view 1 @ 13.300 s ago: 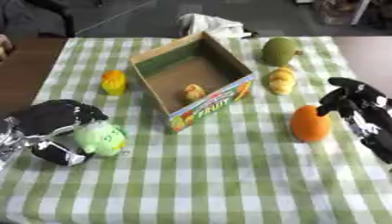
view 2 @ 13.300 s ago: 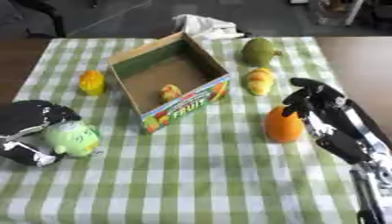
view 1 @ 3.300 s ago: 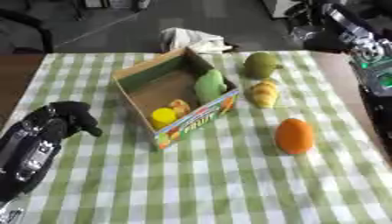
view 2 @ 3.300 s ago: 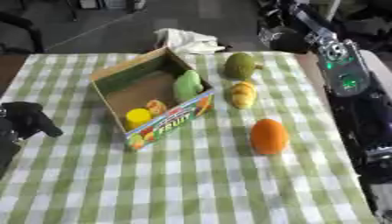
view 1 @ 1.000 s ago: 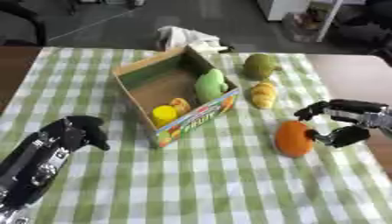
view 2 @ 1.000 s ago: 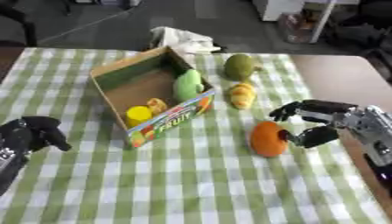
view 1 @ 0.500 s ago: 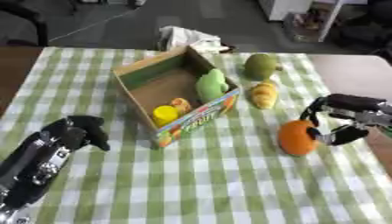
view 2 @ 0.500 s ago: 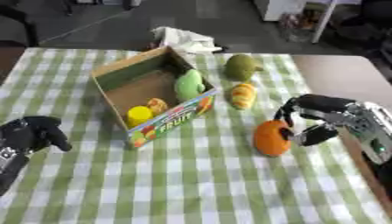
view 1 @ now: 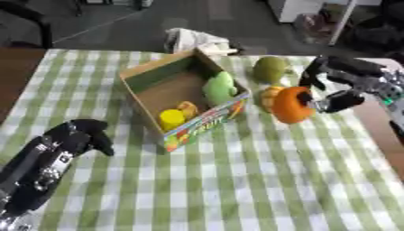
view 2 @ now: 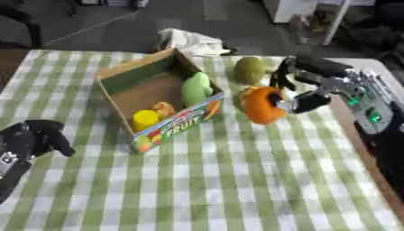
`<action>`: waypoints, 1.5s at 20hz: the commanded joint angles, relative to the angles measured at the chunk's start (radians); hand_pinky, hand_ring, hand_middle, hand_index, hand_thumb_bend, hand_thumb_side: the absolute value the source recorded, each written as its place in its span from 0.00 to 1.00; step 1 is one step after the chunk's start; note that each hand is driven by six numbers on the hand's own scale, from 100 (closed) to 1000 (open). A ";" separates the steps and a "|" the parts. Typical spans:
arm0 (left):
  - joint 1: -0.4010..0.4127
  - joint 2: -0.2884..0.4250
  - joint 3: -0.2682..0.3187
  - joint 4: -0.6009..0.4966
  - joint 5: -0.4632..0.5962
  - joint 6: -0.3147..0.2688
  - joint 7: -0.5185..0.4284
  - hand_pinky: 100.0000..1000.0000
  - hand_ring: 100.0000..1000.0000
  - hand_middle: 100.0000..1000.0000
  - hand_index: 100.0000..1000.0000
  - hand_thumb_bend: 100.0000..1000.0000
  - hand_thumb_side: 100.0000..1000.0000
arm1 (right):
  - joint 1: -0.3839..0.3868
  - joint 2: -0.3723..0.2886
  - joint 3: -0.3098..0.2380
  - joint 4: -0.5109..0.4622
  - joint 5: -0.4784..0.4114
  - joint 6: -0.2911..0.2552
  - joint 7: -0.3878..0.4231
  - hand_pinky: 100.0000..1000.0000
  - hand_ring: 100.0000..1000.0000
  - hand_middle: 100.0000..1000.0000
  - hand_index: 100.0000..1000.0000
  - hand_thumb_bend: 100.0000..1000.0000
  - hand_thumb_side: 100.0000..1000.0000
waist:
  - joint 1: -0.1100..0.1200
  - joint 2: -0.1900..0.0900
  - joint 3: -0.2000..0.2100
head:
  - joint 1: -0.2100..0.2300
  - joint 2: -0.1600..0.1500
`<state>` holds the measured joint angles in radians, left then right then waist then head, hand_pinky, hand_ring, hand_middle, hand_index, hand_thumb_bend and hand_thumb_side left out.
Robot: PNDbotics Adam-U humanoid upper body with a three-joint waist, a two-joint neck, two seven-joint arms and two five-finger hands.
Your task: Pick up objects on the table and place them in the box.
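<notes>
My right hand has its fingers and thumb curled round an orange fruit, held just right of the open cardboard box and above the cloth. Inside the box lie a green toy, a yellow toy cupcake and a small orange-yellow piece. An olive-green fruit rests on the table beyond the held one. A yellow croissant lies partly hidden behind the orange. My left hand rests at the lower left with curled fingers and nothing in it.
A green-and-white checked cloth covers the table. A crumpled white cloth lies at the far edge behind the box. Brown bare table shows at the left edge.
My right hand has closed on the orange fruit, lifted it off the cloth and carried it left toward the box. The left hand is now at the lower left.
</notes>
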<state>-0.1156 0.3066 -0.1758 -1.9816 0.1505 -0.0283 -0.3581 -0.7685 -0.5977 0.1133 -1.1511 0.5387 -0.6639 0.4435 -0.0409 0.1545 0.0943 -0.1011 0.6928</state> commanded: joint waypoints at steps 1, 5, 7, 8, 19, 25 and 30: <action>-0.006 -0.002 -0.002 -0.018 0.011 0.000 -0.006 0.63 0.52 0.51 0.75 0.00 0.69 | -0.086 0.040 -0.029 0.042 -0.004 0.017 -0.011 0.71 0.46 0.14 0.36 0.00 0.11 | 0.006 -0.017 0.002 | -0.005 -0.010; -0.010 -0.010 -0.007 -0.018 0.013 0.002 -0.012 0.63 0.52 0.51 0.75 0.00 0.69 | -0.183 0.151 -0.055 0.126 0.034 0.033 -0.035 0.71 0.45 0.15 0.38 0.00 0.12 | 0.016 -0.015 0.009 | -0.013 -0.009; -0.014 -0.015 -0.011 -0.018 0.016 0.002 -0.017 0.63 0.52 0.51 0.75 0.00 0.69 | -0.219 0.202 -0.061 0.163 0.070 0.033 -0.045 0.71 0.46 0.15 0.38 0.00 0.12 | 0.022 -0.013 0.016 | -0.020 -0.009; -0.016 -0.019 -0.013 -0.018 0.018 0.002 -0.020 0.63 0.52 0.51 0.75 0.00 0.69 | -0.234 0.227 -0.063 0.179 0.095 0.034 -0.051 0.71 0.46 0.16 0.39 0.00 0.12 | 0.025 -0.012 0.021 | -0.025 -0.008; -0.027 -0.037 -0.025 -0.018 0.029 0.010 -0.036 0.63 0.52 0.51 0.75 0.00 0.69 | -0.269 0.394 -0.063 0.267 0.379 0.039 -0.148 0.73 0.53 0.37 0.66 0.00 0.11 | 0.041 -0.009 0.055 | -0.065 -0.007; -0.027 -0.038 -0.023 -0.018 0.028 0.017 -0.035 0.63 0.52 0.51 0.75 0.00 0.69 | -0.250 0.372 -0.026 0.243 0.451 0.045 -0.116 0.78 0.68 0.65 0.89 0.00 0.13 | 0.037 -0.012 0.049 | -0.059 -0.008; -0.022 -0.034 -0.018 -0.018 0.020 0.019 -0.029 0.63 0.52 0.51 0.75 0.00 0.70 | -0.218 0.309 -0.059 0.198 0.344 0.063 -0.041 0.81 0.75 0.80 0.95 0.00 0.11 | 0.033 -0.014 0.034 | -0.049 -0.007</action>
<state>-0.1323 0.2633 -0.1999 -1.9816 0.1744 -0.0107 -0.3889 -0.9681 -0.2512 0.0672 -0.9198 0.9129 -0.6035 0.3871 -0.0090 0.1588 0.1272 -0.1538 0.6929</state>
